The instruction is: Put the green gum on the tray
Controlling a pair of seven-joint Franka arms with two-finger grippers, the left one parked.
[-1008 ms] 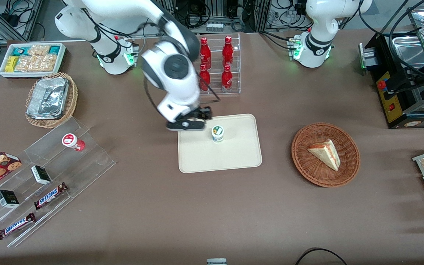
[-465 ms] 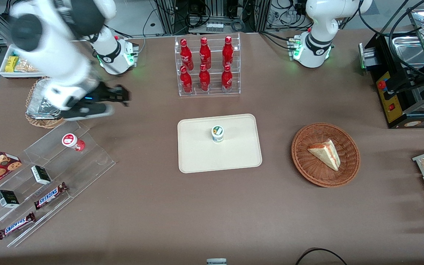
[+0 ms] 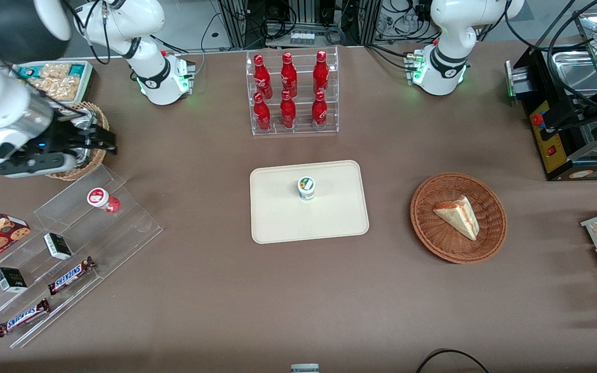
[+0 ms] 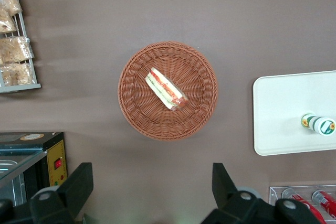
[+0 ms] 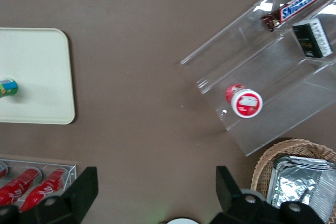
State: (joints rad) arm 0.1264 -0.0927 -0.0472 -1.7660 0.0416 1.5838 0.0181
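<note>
Green gum (image 3: 306, 188) — small cylinder — upright on flat tray (image 3: 283, 217).

Your gripper (image 3: 99, 140) hangs open above bare table between the wicker basket (image 3: 99, 122) and the cola rack. Toward 9 o'clock, bare table reaches the tray (image 3: 329, 223); the cola rack (image 3: 294, 93) stands at 8 o'clock.

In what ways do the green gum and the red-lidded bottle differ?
The green gum has a white lid with a green mark; the red-lidded bottle has a red-and-white lid. The green gum stands on the tray; the red-lidded bottle on the clear stepped stand. Both are small cylinders. The claw holds neither.
</note>
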